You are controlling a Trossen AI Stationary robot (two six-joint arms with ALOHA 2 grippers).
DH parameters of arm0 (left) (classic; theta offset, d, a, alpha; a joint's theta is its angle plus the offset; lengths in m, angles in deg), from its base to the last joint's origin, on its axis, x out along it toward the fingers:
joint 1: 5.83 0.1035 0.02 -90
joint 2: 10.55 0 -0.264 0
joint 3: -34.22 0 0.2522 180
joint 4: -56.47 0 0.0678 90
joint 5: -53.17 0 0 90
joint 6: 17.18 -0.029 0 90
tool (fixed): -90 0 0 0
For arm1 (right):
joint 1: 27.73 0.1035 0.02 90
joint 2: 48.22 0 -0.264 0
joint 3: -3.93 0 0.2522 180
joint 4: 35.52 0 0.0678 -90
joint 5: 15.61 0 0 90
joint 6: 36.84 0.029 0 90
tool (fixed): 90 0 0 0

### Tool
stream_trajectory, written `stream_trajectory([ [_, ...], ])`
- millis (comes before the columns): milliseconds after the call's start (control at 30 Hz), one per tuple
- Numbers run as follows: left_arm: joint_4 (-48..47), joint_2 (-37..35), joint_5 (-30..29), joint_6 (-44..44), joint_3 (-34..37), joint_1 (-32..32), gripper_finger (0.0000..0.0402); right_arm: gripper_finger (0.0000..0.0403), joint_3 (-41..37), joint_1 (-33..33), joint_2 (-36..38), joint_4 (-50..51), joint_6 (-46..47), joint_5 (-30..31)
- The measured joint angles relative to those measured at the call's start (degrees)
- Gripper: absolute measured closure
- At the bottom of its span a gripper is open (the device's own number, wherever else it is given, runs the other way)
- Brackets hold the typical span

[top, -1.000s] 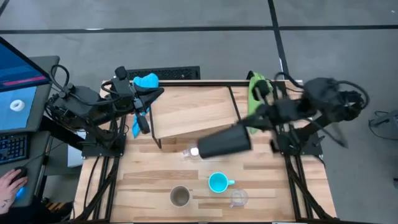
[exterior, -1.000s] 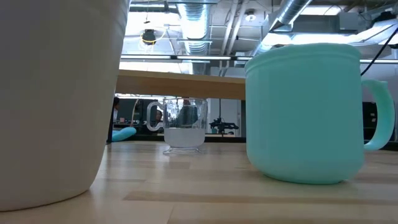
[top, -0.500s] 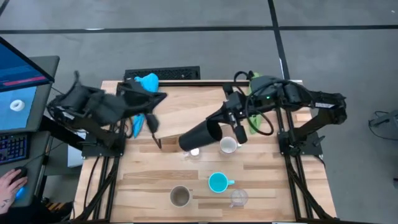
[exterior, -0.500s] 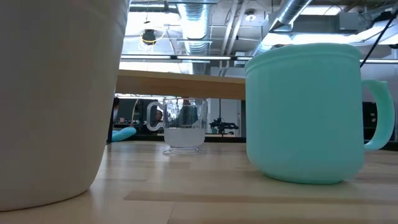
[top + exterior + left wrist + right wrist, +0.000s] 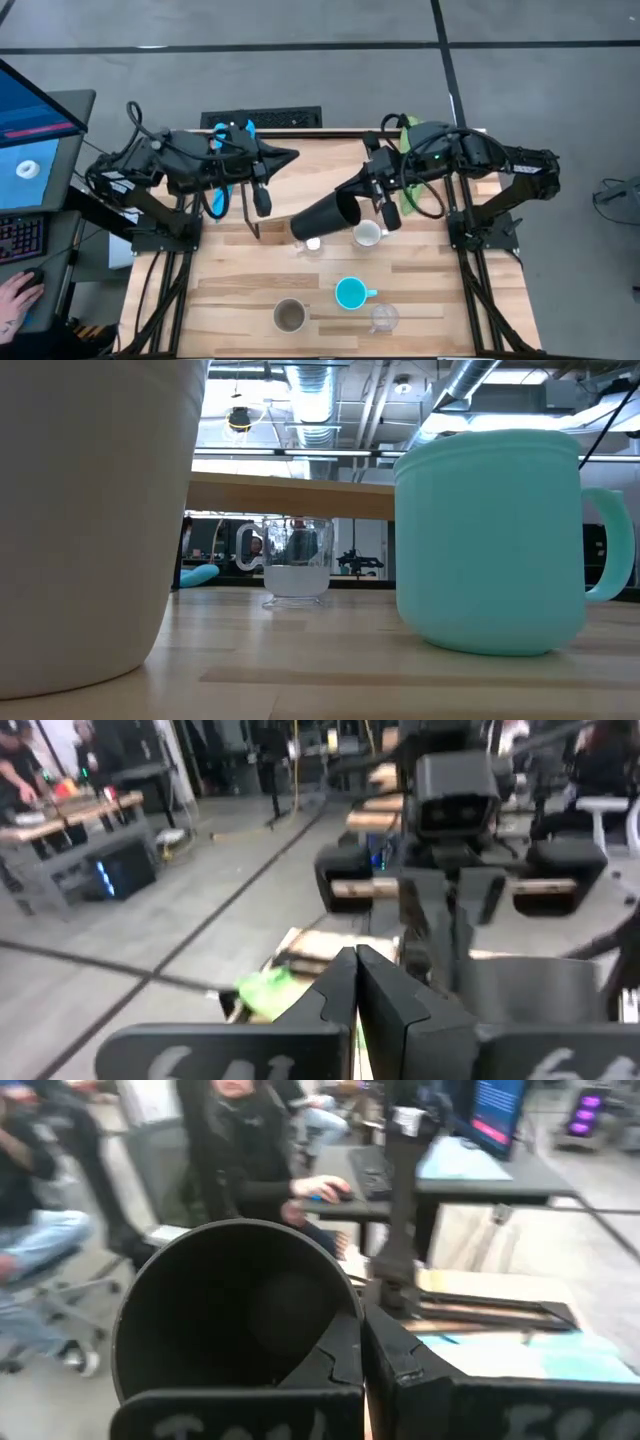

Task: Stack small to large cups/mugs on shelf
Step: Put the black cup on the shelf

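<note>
My right gripper [image 5: 356,198] [image 5: 362,1355] is shut on the black cup [image 5: 322,217], which lies on its side in the air just in front of the shelf [image 5: 310,172], above a clear glass [image 5: 311,244]. The white mug [image 5: 367,235] stands beside it on the table. The turquoise mug [image 5: 350,293] [image 5: 490,540], the beige-grey mug [image 5: 290,315] [image 5: 85,520] and the second clear glass [image 5: 382,318] stand near the table's near edge. My left gripper [image 5: 290,155] [image 5: 356,982] is shut and hovers over the shelf's far left part, pointing right. My right gripper pinches the black cup's wall at the rim [image 5: 335,1330], one finger [image 5: 335,1365] inside the mouth and one [image 5: 405,1370] outside. The fingers come level from the table's right side. The cup is lifted clear, lying on its side with its mouth toward the gripper.
A blue cloth [image 5: 238,130] lies at the table's far left corner and a green cloth [image 5: 410,150] at the far right, under the right arm. A person's hand [image 5: 15,300] rests at a desk to the table's left. People sit in the room beyond the table.
My right arm has swung in from the right and carried the black cup toward the table's left, uncovering the white mug; it is still moving. My left gripper has moved from the far left corner toward the right, out over the shelf.
</note>
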Motion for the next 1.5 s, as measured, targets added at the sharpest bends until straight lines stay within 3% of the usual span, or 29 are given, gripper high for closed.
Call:
stream_trajectory([
  [233, -15.05, -0.02, -4.56, 9.62, 0.0, 0.03, 0.0402, 0.0395, -0.04, -4.4, -1.1, 3.24, 5.64, 5.86],
  [533, -31.89, -0.04, -7.81, 22.4, 0.02, 0.13, 0.0402, 0.0396, -0.02, -14.91, -5.0, 15.36, 11.1, 6.06],
  [700, -32.77, 0.04, -8.63, 22.68, 0.02, 0.41, 0.0401, 0.0395, -0.09, -19.35, -7.48, 22.48, 11.59, 6.04],
  [933, -32.86, -0.04, -8.79, 22.3, 0.02, 0.73, 0.0402, 0.0395, 0.58, -24.07, -9.61, 23.12, 12.08, 7.57],
  [1133, -33.32, -0.05, -8.76, 22.05, 0.02, 0.96, 0.0401, 0.0395, 3.12, -28.05, -10.56, 30.77, 12.03, 11.86],
  [1500, -35.49, -0.09, -8.68, 22.53, 0.02, 2.51, 0.0402, 0.0394, 3.72, -32.65, -11.2, 35.24, 11.68, 12.02],
])
